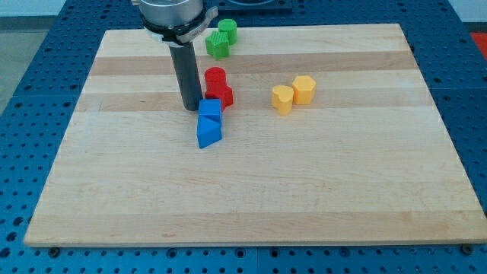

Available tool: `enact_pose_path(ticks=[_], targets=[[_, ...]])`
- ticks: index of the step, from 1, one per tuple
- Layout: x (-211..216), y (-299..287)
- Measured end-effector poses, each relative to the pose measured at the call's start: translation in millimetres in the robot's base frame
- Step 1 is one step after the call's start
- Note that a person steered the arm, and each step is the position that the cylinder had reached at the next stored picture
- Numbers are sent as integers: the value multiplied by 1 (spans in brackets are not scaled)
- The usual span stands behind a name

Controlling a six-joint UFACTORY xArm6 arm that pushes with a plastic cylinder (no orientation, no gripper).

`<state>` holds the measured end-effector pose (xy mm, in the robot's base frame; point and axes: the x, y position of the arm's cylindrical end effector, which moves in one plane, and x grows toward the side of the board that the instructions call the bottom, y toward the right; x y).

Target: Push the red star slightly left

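The red star (221,96) lies on the wooden board (304,183), left of centre, touching a red cylinder (215,77) just above it. My tip (192,107) rests on the board just left of the red star, close to it, and at the upper left of the blue block (210,109). A blue triangular block (208,132) lies right below that blue block.
Two green blocks (227,30) (217,46) sit near the board's top edge, right of the rod. A yellow heart-like block (282,99) and a yellow hexagonal block (303,89) lie right of the red star.
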<state>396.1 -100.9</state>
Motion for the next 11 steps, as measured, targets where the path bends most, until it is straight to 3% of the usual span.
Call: enact_pose_path(ticks=[2,4,8,11], targets=[[-40,-49],[-99,-48],[-104,87],[-62,109]])
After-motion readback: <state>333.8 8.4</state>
